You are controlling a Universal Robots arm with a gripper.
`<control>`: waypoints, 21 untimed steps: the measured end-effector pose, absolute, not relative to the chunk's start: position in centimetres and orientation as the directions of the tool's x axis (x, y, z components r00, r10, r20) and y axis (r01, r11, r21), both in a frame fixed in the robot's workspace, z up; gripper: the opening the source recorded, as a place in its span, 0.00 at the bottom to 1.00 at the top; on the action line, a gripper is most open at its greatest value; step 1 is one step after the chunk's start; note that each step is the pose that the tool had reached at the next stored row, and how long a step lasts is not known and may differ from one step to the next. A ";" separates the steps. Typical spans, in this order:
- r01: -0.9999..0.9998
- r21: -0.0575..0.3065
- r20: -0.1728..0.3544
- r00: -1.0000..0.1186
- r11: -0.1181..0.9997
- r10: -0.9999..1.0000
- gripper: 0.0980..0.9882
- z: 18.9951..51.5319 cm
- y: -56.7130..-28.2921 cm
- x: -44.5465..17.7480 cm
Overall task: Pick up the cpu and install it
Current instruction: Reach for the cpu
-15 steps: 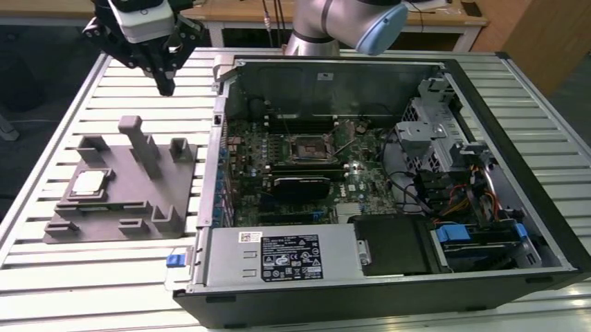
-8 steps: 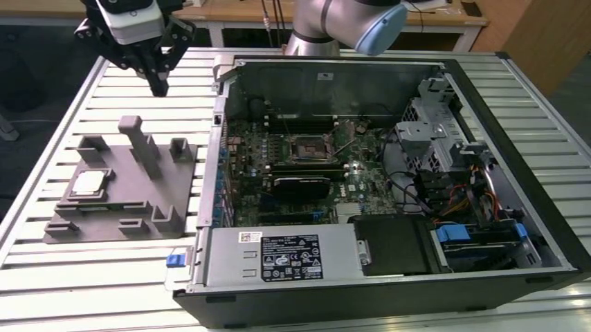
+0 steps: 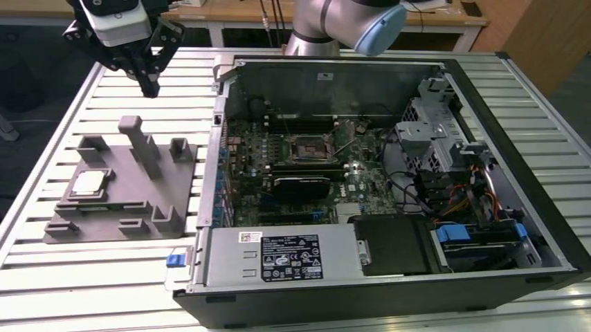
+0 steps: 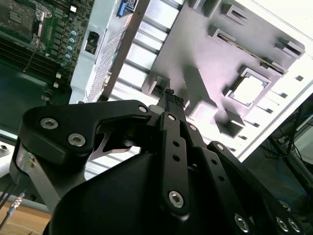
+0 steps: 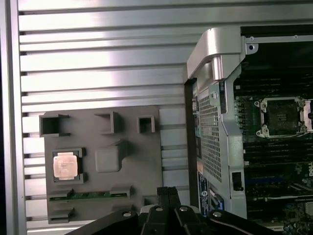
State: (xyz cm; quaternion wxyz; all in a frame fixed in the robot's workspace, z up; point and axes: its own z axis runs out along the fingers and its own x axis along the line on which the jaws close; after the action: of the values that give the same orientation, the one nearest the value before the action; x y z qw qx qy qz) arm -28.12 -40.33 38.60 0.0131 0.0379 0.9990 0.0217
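1. Tool state. I read the gripper in the upper left of the exterior view, hanging from the arm above the slatted table. Both fingers are brought together at the tips with no gap visible between them. They carry nothing. The first wrist view and the second wrist view agree: the black fingers meet, and nothing is clamped between them.

2. Task item. The cpu lies flat, pale metal top up, in a square recess of the grey fixture at the exterior view's left. In the first wrist view the cpu sits seated in that recess, on the side of the fixture away from the computer case. In the second wrist view it appears as a bright square.

3. Relative position. The gripper is above the far edge of the fixture and well apart from the cpu; I see no contact with either.

4. Installation site. The open computer case occupies the centre and right of the exterior view. The socket sits on the motherboard, and its black frame encloses no chip.
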 end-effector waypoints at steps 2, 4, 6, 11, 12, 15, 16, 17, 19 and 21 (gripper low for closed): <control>0.075 0.044 -0.025 -0.997 0.996 0.076 0.01 38.6 -40.3 -28.5; 0.075 0.044 -0.024 -0.997 0.996 0.076 0.01 38.5 -40.4 -28.9; 0.075 0.044 -0.024 -0.997 0.996 0.076 0.01 38.5 -40.4 -29.2; 0.075 0.044 -0.025 -0.997 0.996 0.076 0.01 38.4 -40.4 -30.0; 0.075 0.044 -0.025 -0.997 0.996 0.076 0.01 38.4 -40.4 -30.2; 0.075 0.044 -0.024 -0.997 0.996 0.076 0.01 38.3 -40.4 -30.7; 0.075 0.044 -0.024 -0.997 0.996 0.076 0.01 38.3 -40.4 -30.8; 0.075 0.044 -0.024 -0.997 0.996 0.076 0.01 38.3 -40.4 -31.0; 0.075 0.044 -0.024 -0.997 0.996 0.076 0.01 38.2 -40.4 -31.3; 0.075 0.044 -0.024 -0.997 0.996 0.076 0.01 38.2 -40.4 -31.6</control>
State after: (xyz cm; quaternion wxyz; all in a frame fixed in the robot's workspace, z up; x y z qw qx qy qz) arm -31.63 -40.42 38.16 0.0131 0.0379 0.9990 0.0217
